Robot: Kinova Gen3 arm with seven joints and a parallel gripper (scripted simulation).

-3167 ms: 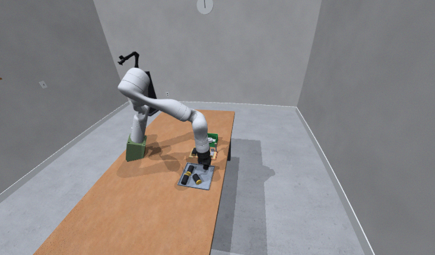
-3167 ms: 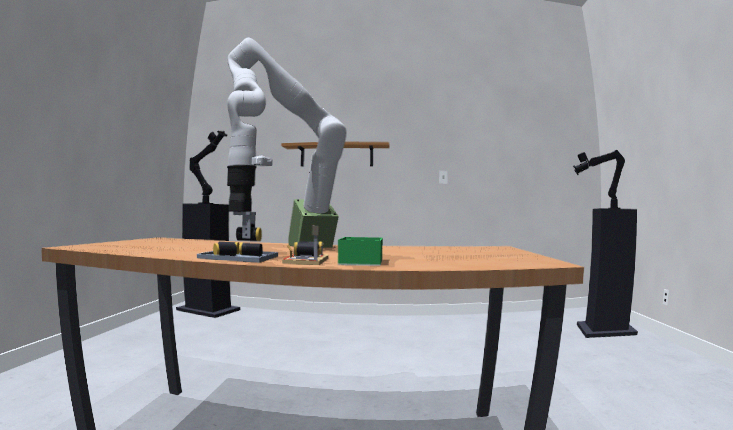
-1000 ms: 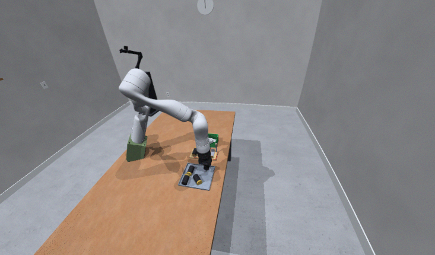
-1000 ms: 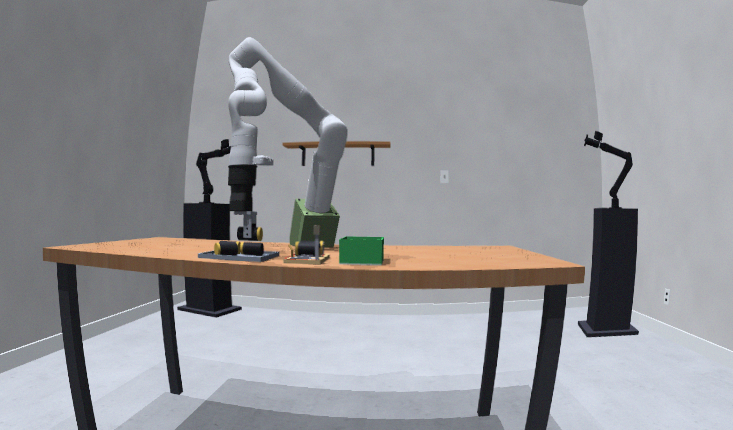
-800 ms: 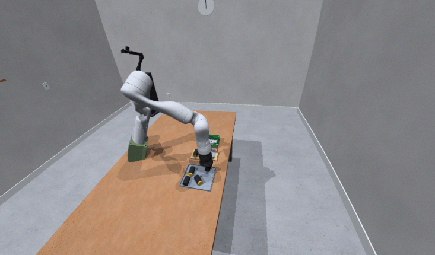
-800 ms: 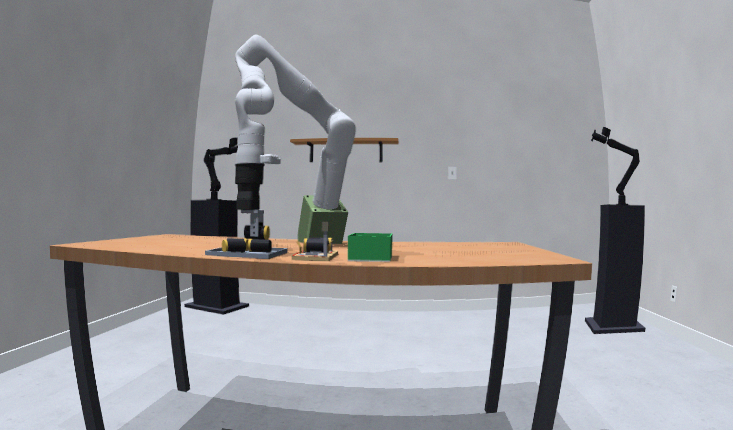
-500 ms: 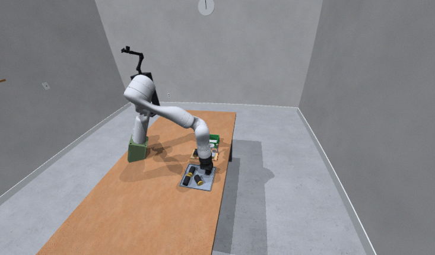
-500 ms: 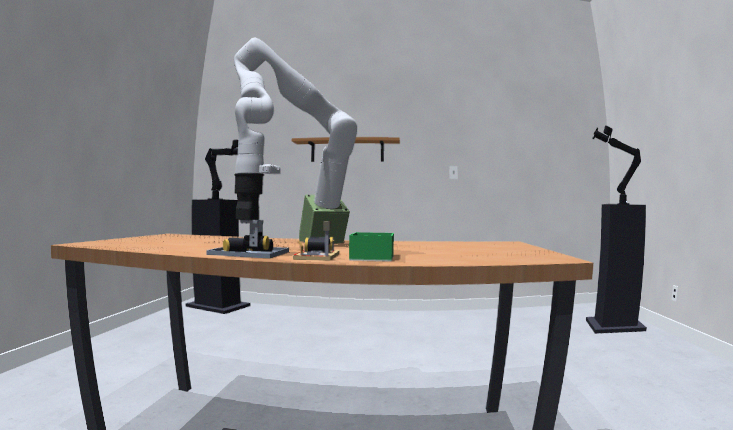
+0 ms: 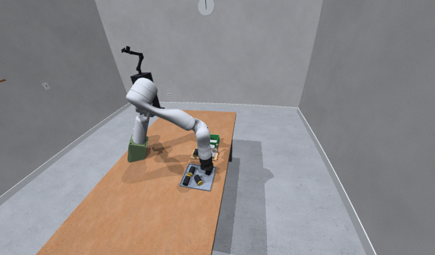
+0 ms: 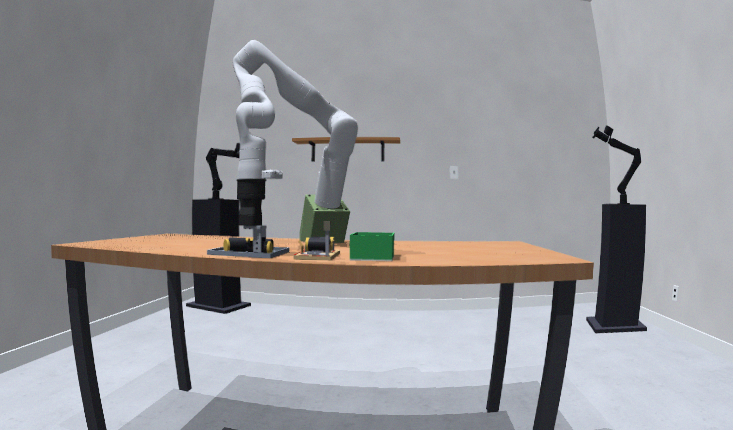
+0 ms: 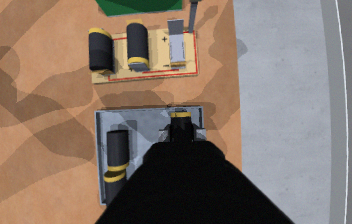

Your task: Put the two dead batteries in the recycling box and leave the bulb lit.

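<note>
Holder [image 11: 145,55] and green box [image 11: 140,5] crowd tray [image 11: 100,150].

1. The grey tray [image 11: 99,150] lay flat on the table, at 6 o'clock from the holder board in the wrist view.
2. One black battery with a yellow band [image 11: 180,125] lay in the tray's 1 o'clock corner, clamped between the gripper [image 11: 182,133] fingers.
3. Another battery [image 11: 117,155] lay along the tray's 9 o'clock side, its yellow end toward 6 o'clock.
4. The tan holder board [image 11: 143,75] carried two batteries lying side by side [image 11: 101,48] [image 11: 137,46]; its bay at 3 o'clock showed only a metal contact [image 11: 177,44].
5. The green recycling box [image 10: 371,245] stood upright at 12 o'clock from the holder.
</note>
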